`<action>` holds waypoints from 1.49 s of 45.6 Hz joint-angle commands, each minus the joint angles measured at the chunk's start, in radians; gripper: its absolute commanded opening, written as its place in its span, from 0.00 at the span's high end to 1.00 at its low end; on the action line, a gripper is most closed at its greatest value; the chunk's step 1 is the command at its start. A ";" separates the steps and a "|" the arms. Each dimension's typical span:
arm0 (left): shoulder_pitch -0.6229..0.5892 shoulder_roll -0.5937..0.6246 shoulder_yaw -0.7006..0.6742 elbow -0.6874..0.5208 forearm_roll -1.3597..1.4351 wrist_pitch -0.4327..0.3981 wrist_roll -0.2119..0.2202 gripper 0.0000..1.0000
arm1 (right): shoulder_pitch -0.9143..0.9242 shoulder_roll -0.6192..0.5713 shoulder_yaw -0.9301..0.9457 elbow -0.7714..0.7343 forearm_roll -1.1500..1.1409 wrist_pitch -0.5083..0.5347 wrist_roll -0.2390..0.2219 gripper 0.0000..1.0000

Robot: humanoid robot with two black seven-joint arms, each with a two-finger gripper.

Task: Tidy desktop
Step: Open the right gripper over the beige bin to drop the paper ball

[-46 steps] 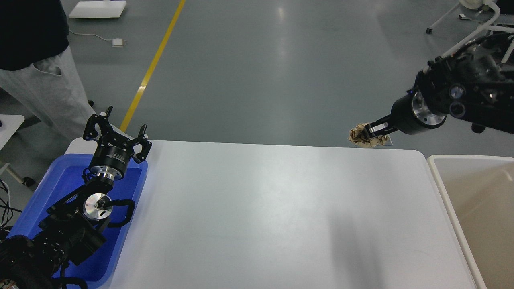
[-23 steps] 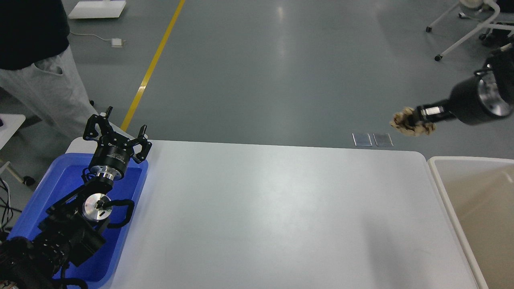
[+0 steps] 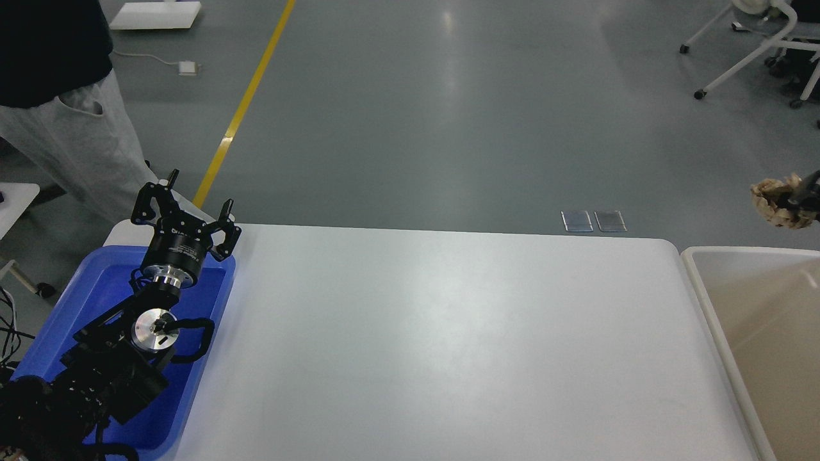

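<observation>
the smooth white rectangular desktop [image 3: 448, 346] carries no loose items; right gripper [image 3: 801, 195] pinches crumpled brown paper wad [image 3: 778, 203] above the beige white-rimmed bin [image 3: 695, 256], release pending; left gripper [image 3: 186, 214] spread wide, empty.

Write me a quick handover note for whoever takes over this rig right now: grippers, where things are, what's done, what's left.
Left gripper: open, holding nothing, above the blue tray.
Right gripper: mostly out of view at the right edge, shut on the crumpled brown paper, held in the air beyond the beige bin.
Desktop: nothing visible on it.
Done: paper lifted off.
Left: probably bring the paper over the bin and release.
</observation>
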 commanded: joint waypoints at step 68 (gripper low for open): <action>0.000 0.001 0.000 0.000 0.000 0.000 0.000 0.00 | -0.583 0.606 0.355 -1.031 0.676 -0.254 0.025 1.00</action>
